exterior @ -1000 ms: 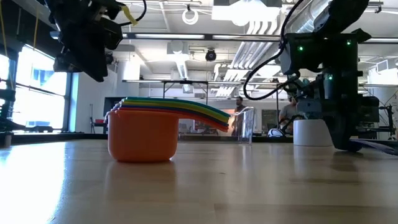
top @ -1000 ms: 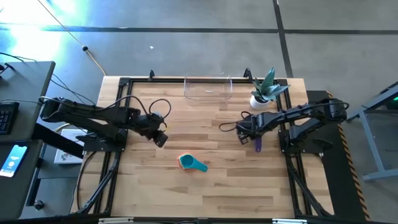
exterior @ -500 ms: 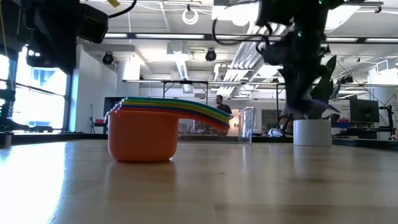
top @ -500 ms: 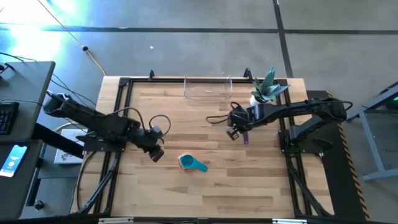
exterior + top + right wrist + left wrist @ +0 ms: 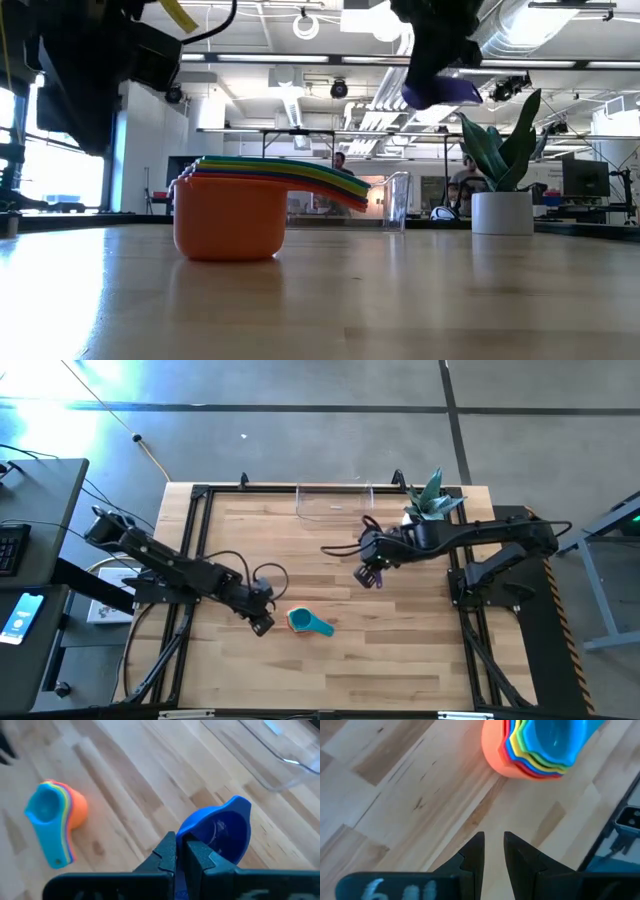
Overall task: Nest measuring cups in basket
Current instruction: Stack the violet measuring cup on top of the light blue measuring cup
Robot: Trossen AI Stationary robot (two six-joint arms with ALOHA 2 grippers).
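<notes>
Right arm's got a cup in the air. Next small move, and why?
Probably carry it on toward the nested stack and line it up above the teal cup. The right gripper is shut on the purple-blue cup, held clear above the table, away from the stack. The clear basket holds no cups yet.

Bright light is shining on the grey floor at the upper left. A desk is standing at the left edge.
</notes>
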